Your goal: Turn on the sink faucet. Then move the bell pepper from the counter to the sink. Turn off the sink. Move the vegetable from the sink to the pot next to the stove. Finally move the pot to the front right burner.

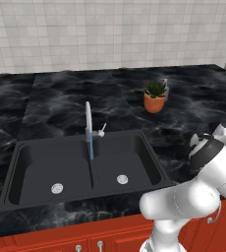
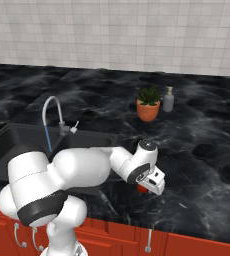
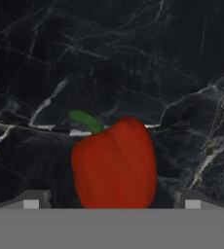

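Bell pepper (image 3: pixel 115 163) on the counter (image 3: pixel 133 58), framed by spread fingertips (image 3: pixel 35 200).

Red with a green stem, it lies on the black marble between the gripper (image 3: pixel 111 203) tips, which stand wide on either side of it, not touching. To its left, a thin stream runs from the sink faucet (image 2: pixel 52 114) into the sink (image 1: pixel 80 170). A potted plant (image 2: pixel 148 103) and a soap bottle (image 2: pixel 168 99) stand farther back.

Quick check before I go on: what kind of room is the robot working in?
A kitchen, rendered: a matte black double-basin sink with a silver gooseneck faucet running, set in a glossy black marble-like counter over red cabinets, against a white tiled wall.
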You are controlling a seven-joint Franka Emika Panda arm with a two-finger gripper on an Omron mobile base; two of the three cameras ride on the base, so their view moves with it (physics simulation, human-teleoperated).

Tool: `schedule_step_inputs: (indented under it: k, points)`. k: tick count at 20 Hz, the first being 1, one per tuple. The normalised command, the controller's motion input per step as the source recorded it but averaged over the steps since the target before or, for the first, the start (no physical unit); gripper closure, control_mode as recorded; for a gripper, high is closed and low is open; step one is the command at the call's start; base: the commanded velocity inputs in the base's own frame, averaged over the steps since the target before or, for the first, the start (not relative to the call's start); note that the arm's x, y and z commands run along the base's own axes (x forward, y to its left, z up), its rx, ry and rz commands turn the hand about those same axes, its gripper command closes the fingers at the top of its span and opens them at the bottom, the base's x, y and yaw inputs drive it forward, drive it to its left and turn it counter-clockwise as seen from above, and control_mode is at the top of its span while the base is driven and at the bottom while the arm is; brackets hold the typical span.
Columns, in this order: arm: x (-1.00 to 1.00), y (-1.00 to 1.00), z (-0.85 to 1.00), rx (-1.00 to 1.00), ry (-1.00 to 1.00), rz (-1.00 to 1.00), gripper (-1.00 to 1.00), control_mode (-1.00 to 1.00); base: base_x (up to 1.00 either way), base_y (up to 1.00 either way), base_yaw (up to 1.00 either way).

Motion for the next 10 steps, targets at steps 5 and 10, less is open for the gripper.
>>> schedule_step_inputs:
  k: [5, 10]
  points:
    - [0.2, 0.0, -0.18, 0.0, 0.0, 0.0, -1.0, -1.0, 0.0, 0.0, 0.0]
    - [0.17, 0.0, -0.2, 0.0, 0.0, 0.01, 1.0, -1.0, 0.0, 0.0, 0.0]
